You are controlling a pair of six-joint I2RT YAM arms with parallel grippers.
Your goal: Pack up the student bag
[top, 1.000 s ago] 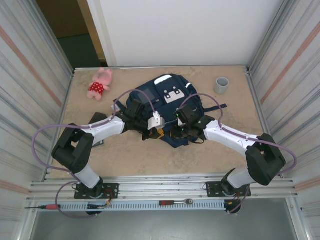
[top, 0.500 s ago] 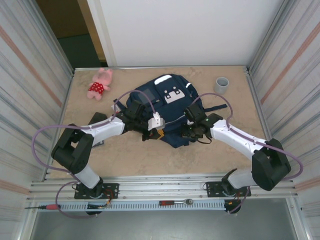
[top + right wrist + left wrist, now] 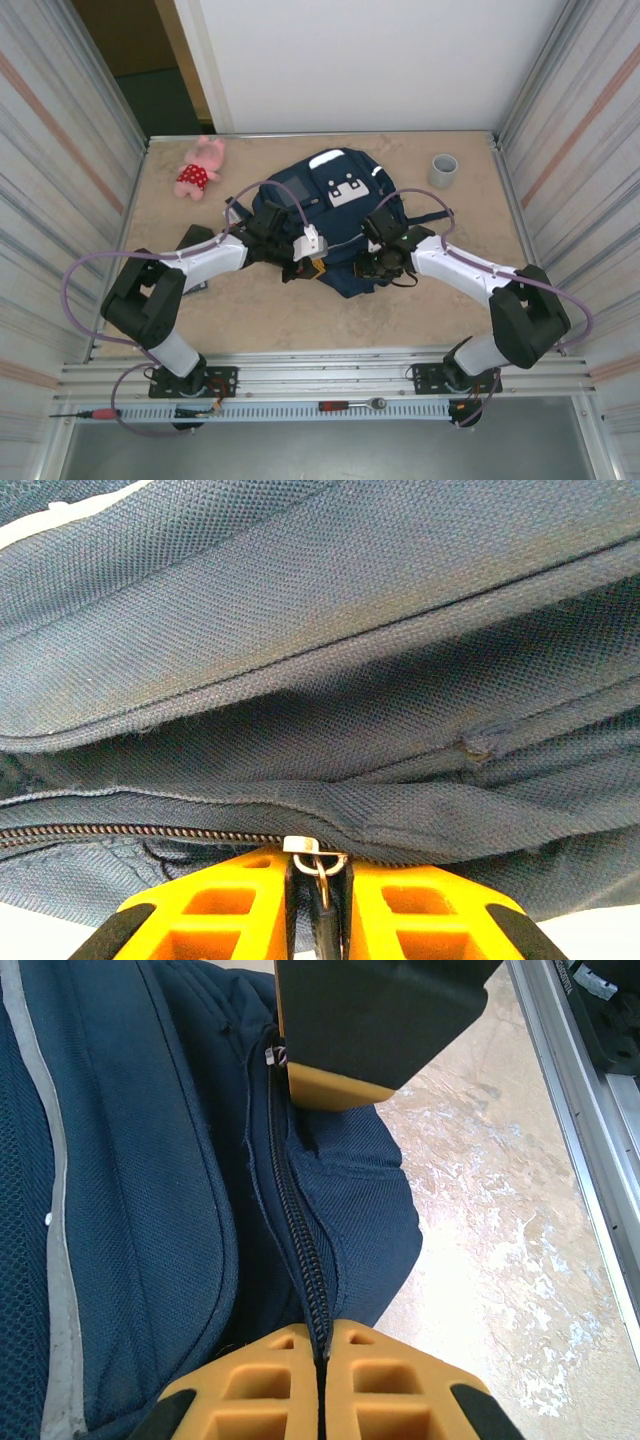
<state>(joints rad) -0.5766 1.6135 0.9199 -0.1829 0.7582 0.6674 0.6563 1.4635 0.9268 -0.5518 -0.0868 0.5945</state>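
Note:
The navy student bag [image 3: 335, 205] lies flat in the middle of the table, white patch up. My left gripper [image 3: 300, 262] is at the bag's near edge, shut on the zipper seam [image 3: 297, 1230], with its yellow fingertips [image 3: 270, 1360] pinching the fabric. My right gripper [image 3: 374, 262] sits at the same edge a little to the right. Its jaws stand a narrow gap apart, with the metal zipper pull [image 3: 320, 866] hanging between them. The closed zipper teeth [image 3: 120, 832] run off to the left. In the left wrist view a right finger [image 3: 335, 1088] shows beside the slider [image 3: 277, 1057].
A pink plush toy [image 3: 200, 168] lies at the back left and a grey cup [image 3: 443, 170] stands at the back right. Corrugated metal walls close in both sides. A ratchet [image 3: 352, 404] and a screwdriver [image 3: 85, 412] lie on the front rail.
The right gripper slid to the right along the bag's near edge, then came back a little to the left, and its jaws have parted slightly. The left arm has held still.

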